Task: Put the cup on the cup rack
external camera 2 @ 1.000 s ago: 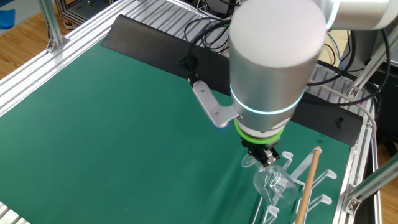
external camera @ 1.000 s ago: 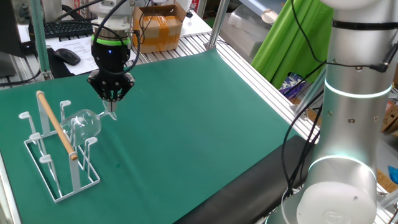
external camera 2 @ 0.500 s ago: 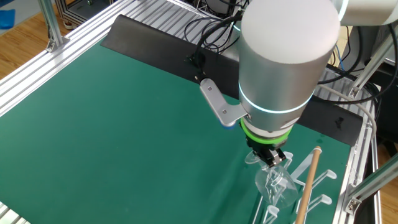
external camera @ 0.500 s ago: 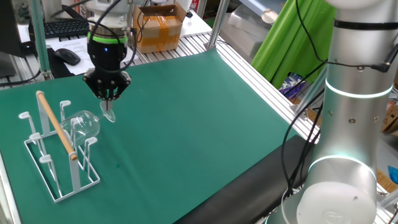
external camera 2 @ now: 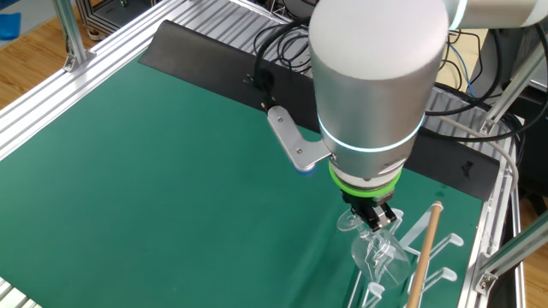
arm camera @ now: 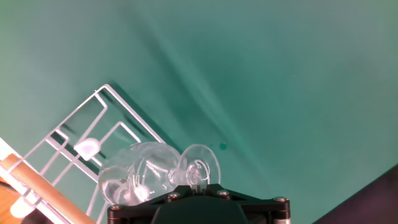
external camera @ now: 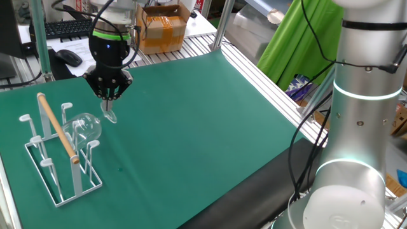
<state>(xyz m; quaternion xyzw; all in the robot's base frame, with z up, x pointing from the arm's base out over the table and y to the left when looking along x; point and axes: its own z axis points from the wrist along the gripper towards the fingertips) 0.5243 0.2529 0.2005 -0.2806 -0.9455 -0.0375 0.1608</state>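
Cup (external camera: pixel 88 126) on rack (external camera: pixel 58 156) peg, right of handle (external camera: pixel 57 128).

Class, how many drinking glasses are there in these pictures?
1. The cup lies tilted at the cup rack, its bowl among the pegs and its foot pinched in the shut gripper. The arm may hide part of the table.

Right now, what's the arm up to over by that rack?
The gripper is shut on the cup, pinching it by the foot, with the bowl tipped sideways over a peg of the cup rack. The glass hangs among the white pegs beside the wooden handle. It has not been let go yet.
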